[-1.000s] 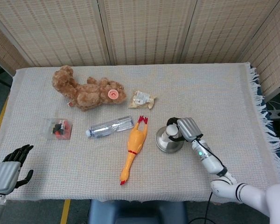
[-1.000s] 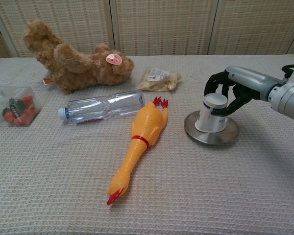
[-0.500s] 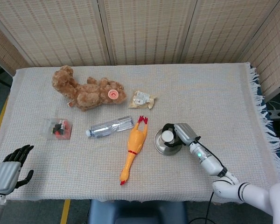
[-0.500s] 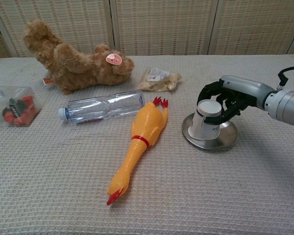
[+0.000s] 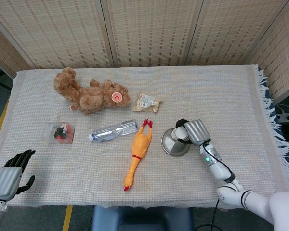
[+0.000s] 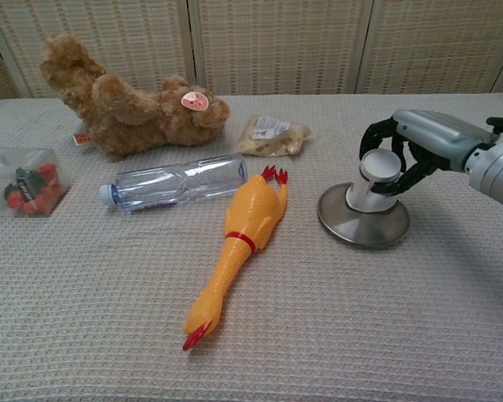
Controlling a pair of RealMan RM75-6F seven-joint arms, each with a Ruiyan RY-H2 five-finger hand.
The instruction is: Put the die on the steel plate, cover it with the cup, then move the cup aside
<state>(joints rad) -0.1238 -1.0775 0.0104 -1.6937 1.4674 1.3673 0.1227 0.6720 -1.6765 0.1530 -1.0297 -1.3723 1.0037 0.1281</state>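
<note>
One cup [image 6: 377, 178] inside right hand [image 6: 402, 155]

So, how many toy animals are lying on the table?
2. The brown teddy bear lies at the far left of the table; the yellow rubber chicken lies near the middle, between the water bottle and the steel plate.

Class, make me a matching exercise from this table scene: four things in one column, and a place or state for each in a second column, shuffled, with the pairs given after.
Things
1. cup
2. rubber chicken
3. water bottle
4. teddy bear

Places or states
A. lying between the bear and the chicken
B. gripped by the right robot hand over the steel plate
C. at the back left, with a round tag
D. left of the steel plate, beak toward the front

Pairs: 1-B, 2-D, 3-A, 4-C
</note>
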